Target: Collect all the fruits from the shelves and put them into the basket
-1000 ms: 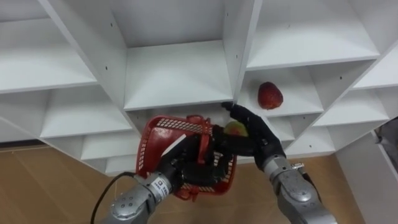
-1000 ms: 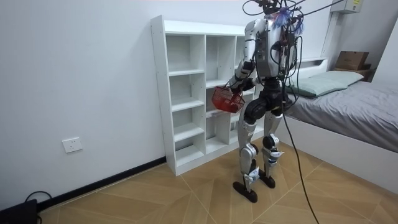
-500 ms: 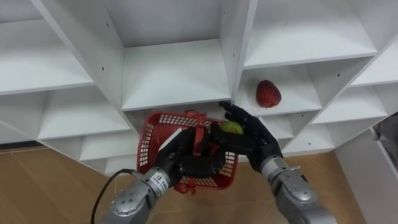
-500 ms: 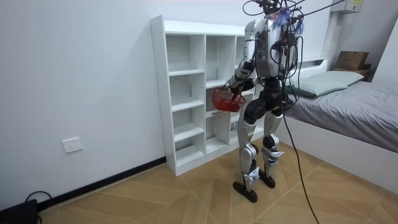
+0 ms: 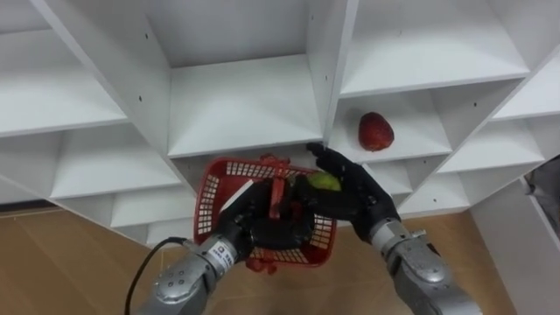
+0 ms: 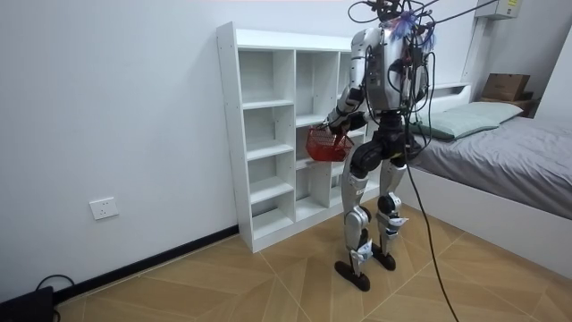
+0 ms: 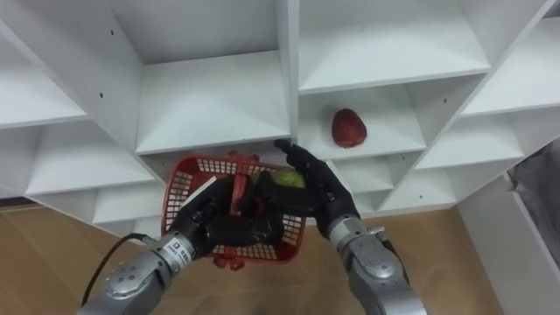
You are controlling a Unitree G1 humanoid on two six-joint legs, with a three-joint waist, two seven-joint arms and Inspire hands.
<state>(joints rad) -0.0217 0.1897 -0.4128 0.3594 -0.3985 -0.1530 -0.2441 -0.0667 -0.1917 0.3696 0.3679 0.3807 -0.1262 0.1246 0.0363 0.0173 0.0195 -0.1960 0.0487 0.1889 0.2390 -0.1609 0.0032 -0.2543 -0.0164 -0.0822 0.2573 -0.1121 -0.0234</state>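
Nearest, the left hand (image 5: 262, 226) comes in from the lower left with its fingers wrapped round the upright handle of a red plastic lattice basket (image 5: 210, 191). It carries the basket close in front of the shelves, apparently so that each fruit has only a short way to travel. Beside it the right hand (image 5: 354, 197) is open, with a yellow-green round fruit (image 5: 325, 181) resting against its palm at the basket's right rim, over the opening. I judge the step in hand to be dropping this fruit in. That calls for moving the hand away only once the fruit is well inside the rim, or it could roll off the edge and fall to the floor. Behind both stands the white board-built closet of open compartments (image 5: 236, 105). In the compartment right of the central upright, a dark red rounded fruit (image 5: 375, 131) lies alone on its shelf, near the right hand and likely the next to collect. The room view shows the robot standing upright facing the closet, with a grey bed (image 6: 518, 148) behind it at the room view's right.
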